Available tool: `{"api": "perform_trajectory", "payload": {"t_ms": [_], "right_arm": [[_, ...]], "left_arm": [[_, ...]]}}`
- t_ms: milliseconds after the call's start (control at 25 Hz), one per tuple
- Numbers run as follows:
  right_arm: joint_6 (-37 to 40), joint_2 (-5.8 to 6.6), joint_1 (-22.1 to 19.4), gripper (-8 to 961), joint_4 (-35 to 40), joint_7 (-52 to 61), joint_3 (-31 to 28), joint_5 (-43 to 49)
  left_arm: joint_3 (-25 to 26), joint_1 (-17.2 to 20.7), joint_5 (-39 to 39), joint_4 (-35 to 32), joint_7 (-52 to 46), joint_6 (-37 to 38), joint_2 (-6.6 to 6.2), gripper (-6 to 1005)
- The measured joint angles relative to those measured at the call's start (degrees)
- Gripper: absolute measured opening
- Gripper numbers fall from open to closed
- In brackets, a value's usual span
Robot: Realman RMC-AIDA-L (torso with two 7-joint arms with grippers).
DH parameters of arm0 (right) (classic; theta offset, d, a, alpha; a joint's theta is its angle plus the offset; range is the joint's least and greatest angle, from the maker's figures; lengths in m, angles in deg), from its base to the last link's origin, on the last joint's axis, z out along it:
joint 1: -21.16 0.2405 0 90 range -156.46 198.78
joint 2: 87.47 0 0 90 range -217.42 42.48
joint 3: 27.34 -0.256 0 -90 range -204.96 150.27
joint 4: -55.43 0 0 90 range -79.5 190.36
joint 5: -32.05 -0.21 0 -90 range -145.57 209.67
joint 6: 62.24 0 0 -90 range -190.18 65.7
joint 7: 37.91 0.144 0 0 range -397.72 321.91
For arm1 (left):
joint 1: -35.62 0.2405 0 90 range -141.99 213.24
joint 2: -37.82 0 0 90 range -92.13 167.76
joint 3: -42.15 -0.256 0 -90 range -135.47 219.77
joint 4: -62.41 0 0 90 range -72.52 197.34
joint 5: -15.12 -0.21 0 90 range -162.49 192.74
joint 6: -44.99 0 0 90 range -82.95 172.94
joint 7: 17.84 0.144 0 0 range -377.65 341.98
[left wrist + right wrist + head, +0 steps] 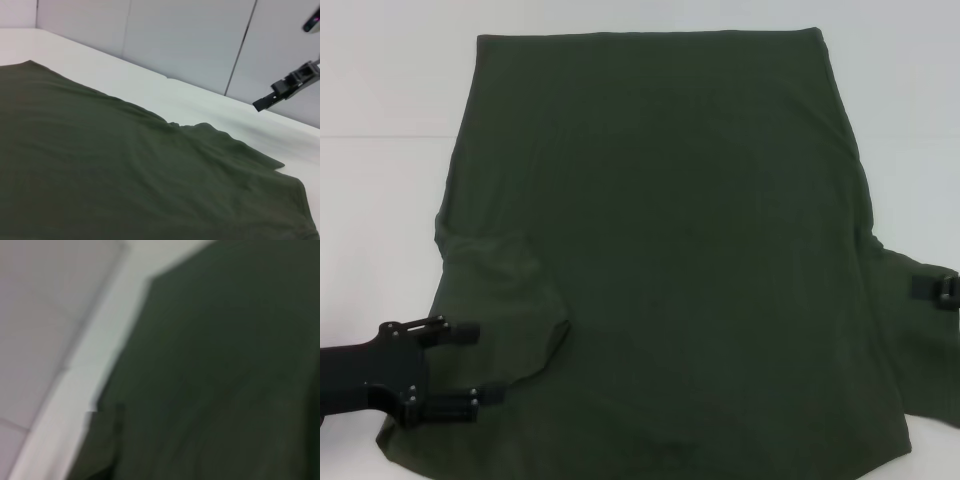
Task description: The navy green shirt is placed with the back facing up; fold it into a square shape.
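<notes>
The large dark forest-green short-sleeved shirt of soft fabric lies spread across the white tabletop, plain side up, with no lettering showing. This agrees with the back-up starting position the task names. Its straight hem edge lies at the far side of the tabletop and the sleeves are on the near side, so the garment is presented collar end toward the robot.

The black left hand sits low at the near left edge of the shirt. Its two fingers are parted over the left sleeve, which is already turned inward over the body. In my judgement the hand is placed there to work this side fold; whether it touches the cloth cannot be confirmed.

The black right hand is visible only at the right border, just over the outspread right sleeve. Its fingers are open. The position suggests it is staged for the matching fold on that side.

Condition of the cloth: mostly flat and smooth, with soft creases at the folded left sleeve and a rippled edge seen from the left wrist. No square has been formed yet.
</notes>
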Motion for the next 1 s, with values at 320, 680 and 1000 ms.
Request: {"api": "perform_trajectory", "payload": {"t_ms": [320, 680, 1000], "right_arm": [[2.07, 3.09, 7.56, 861, 4.01, 20.68, -0.82, 21.35], [-2.97, 2.7, 10.99, 861, 0.8, 23.14, -0.21, 29.15], [-8.05, 3.42, 12.42, 861, -4.39, 23.56, 2.17, 29.72]], "left_arm": [[-0.19, -0.45, 0.03, -0.2, 0.58, -0.02, -0.05, 888], [-0.15, -0.62, -0.08, -0.2, 0.61, 0.28, -0.04, 887], [0.09, -0.17, -0.09, -0.16, 0.44, 0.42, 0.01, 888]]}}
